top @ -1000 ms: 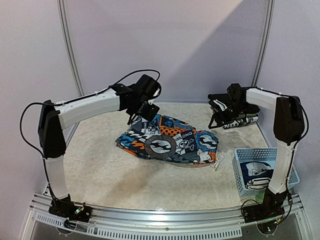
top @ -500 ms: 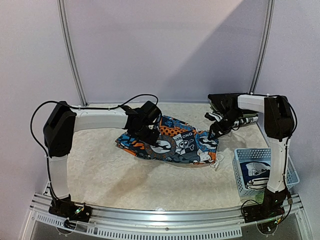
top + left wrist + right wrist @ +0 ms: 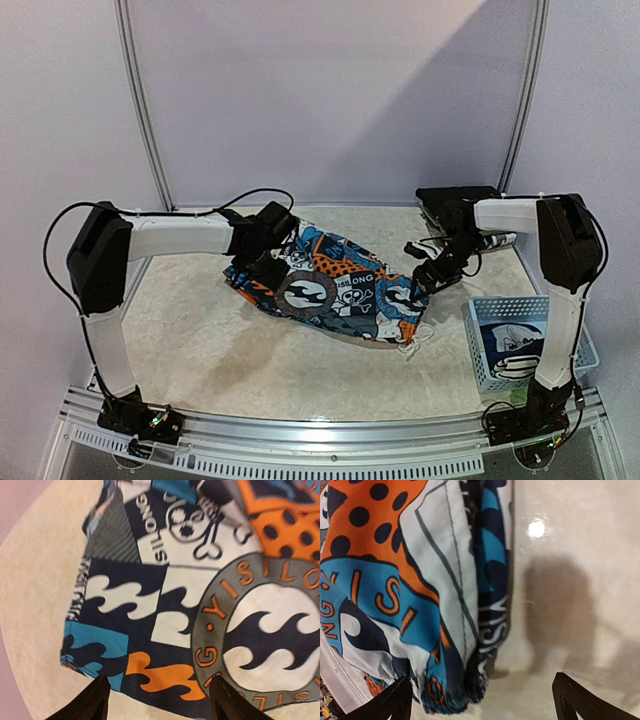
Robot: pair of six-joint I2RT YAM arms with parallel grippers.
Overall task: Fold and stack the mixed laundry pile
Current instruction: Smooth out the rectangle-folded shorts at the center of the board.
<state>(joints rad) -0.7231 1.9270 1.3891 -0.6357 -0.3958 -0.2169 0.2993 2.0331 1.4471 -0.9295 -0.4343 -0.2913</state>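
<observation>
The left gripper [image 3: 159,701] hangs low over the far-left end of the cartoon-print shorts [image 3: 340,290], its two dark fingers spread well apart. The cloth's edge lies just ahead of the tips, and nothing is pinched between them. From the wrist view, the orange, blue and white print with a round grey badge fills the space beyond the fingers.

The right gripper [image 3: 485,701] is down at the other end of the shorts. Its jaws are spread wide and hold nothing. The bunched blue and white hem sits by one fingertip, with bare table by the other.

The shorts lie flat on the beige table [image 3: 200,330], about mid-table between the two grippers. Their long axis slants from far left to near right, and thin white cords trail off the near-right end.

Further out, a stack of dark folded garments [image 3: 455,198] sits at the far right, with a black-and-white printed piece [image 3: 500,240] just beside it. Near right stands a pale blue lattice basket [image 3: 500,301] holding a blue-and-white printed piece [image 3: 512,345].
</observation>
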